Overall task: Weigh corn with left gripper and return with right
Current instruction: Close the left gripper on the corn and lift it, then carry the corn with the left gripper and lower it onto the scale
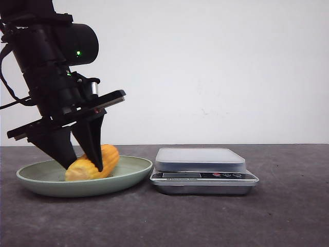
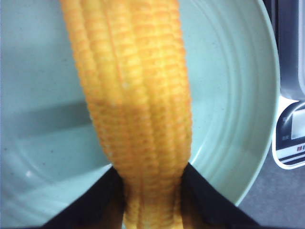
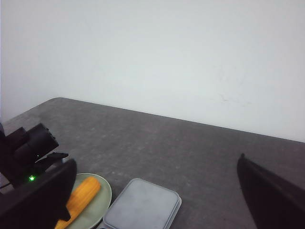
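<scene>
The corn [image 1: 111,156] is a short yellow-orange cob lying in the pale green plate [image 1: 131,172] at the left of the table. My left gripper [image 1: 82,160] reaches down into the plate. Its black fingers press against both sides of the cob, shut on it near its paler end. The left wrist view shows the corn [image 2: 138,95] running between the two dark fingertips of the left gripper [image 2: 151,174] over the plate [image 2: 228,95]. My right gripper [image 3: 155,167] hangs high above the table, wide open and holding nothing. It looks down on the corn [image 3: 85,192] and plate [image 3: 101,200].
A silver kitchen scale [image 1: 200,159] with a flat grey platform stands just right of the plate, almost touching it; the scale [image 3: 143,206] has nothing on top. The dark grey tabletop [image 1: 288,206] stretches to the right, and a white wall stands behind.
</scene>
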